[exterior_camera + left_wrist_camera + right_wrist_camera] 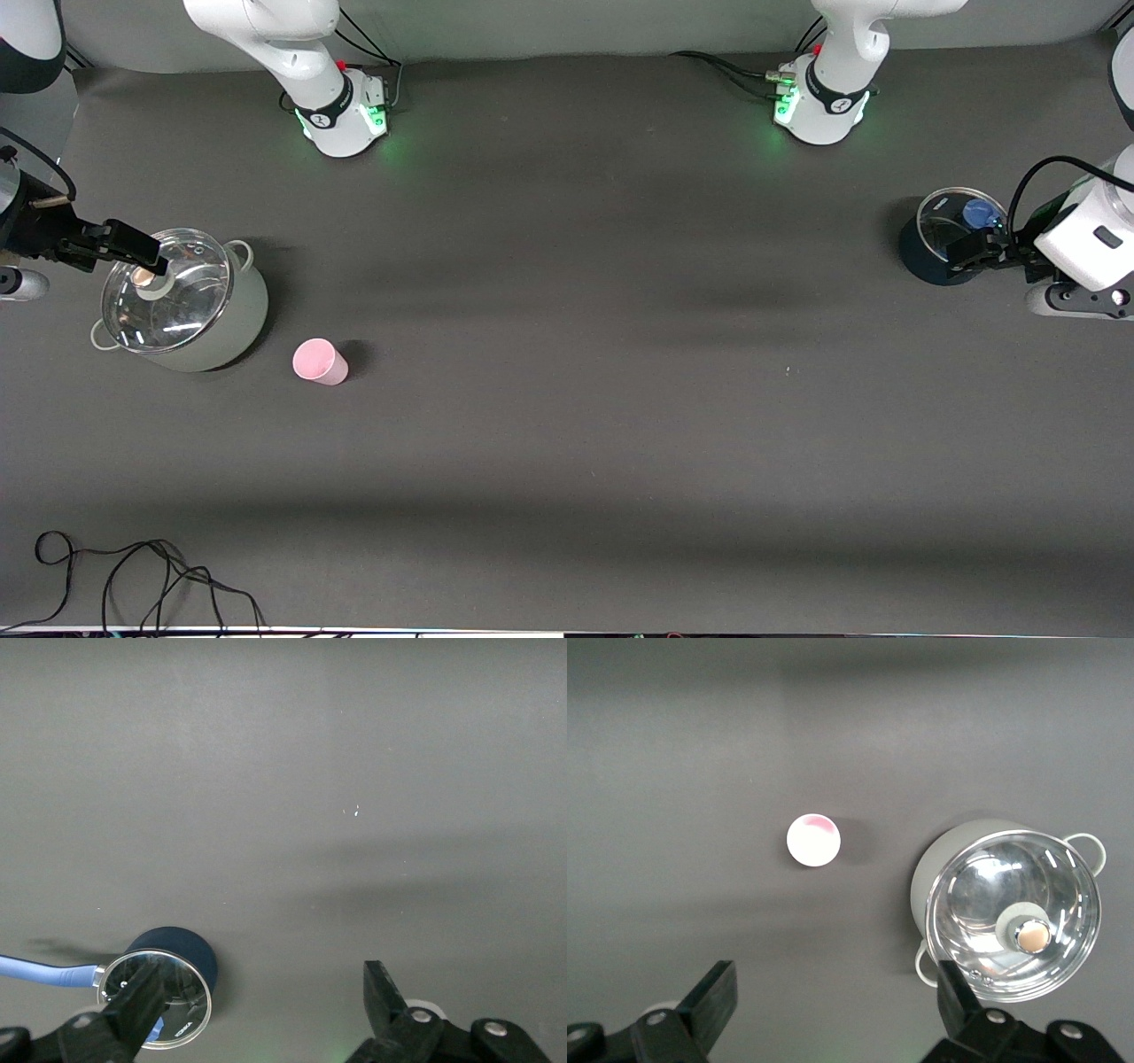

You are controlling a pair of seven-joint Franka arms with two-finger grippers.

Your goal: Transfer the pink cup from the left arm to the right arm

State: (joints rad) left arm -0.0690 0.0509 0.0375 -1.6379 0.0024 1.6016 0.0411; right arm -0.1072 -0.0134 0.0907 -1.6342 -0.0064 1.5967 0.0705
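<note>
The pink cup point(319, 361) stands on the dark table, beside the grey pot and nearer to the front camera than it. It also shows in the right wrist view point(813, 840). My right gripper point(133, 250) is open and empty in the air over the grey pot's glass lid, apart from the cup; its fingers point(713, 994) frame bare table. My left gripper point(973, 252) is open and empty at the left arm's end of the table, over the dark blue pot, a long way from the cup. In the left wrist view the gripper point(257, 1001) holds nothing.
A grey pot with a glass lid point(190, 306) point(1010, 912) stands at the right arm's end. A dark blue pot with a glass lid point(939, 244) point(173, 974) stands at the left arm's end. A black cable point(133, 576) lies by the table's front edge.
</note>
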